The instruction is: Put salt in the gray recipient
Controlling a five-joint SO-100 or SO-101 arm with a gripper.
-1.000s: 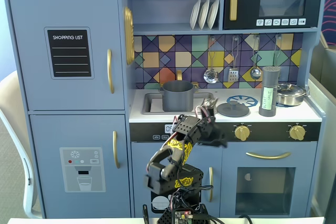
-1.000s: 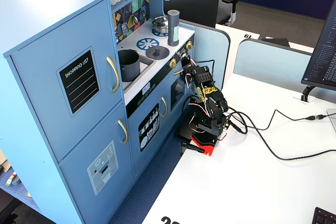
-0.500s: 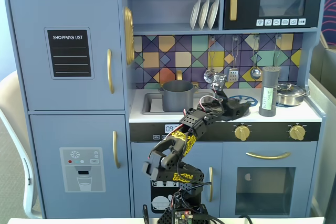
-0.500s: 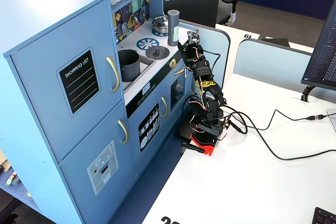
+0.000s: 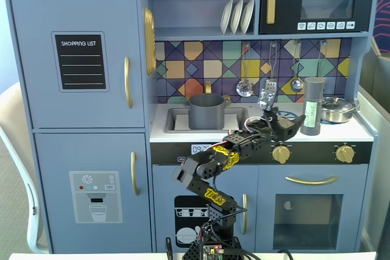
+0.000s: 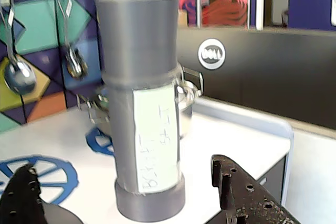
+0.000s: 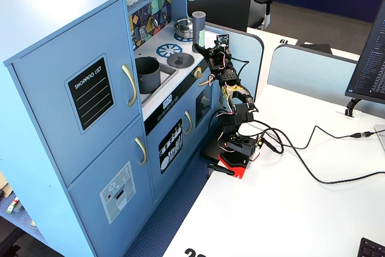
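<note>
The salt [image 6: 144, 129] is a tall gray shaker with a pale green label. It stands upright on the white stove top, just ahead of my gripper [image 6: 122, 167] and between its spread fingers [image 6: 233, 187], which do not touch it. The gripper is open and empty. In both fixed views the salt [image 5: 312, 106] [image 7: 198, 27] stands at the counter's right end, with my gripper [image 5: 295, 122] [image 7: 205, 50] close beside it. The gray recipient [image 5: 205, 112] [image 7: 147, 74], a matte dark pot, sits in the sink to the left in a fixed view.
A shiny steel pan [image 5: 337, 109] [image 6: 185, 95] stands right behind the salt. A flat gray lid with a knob [image 7: 179, 59] lies on the stove top between sink and salt. Ladles [image 5: 297, 83] hang on the tiled back wall. The counter's front edge [image 5: 262, 137] runs under the arm.
</note>
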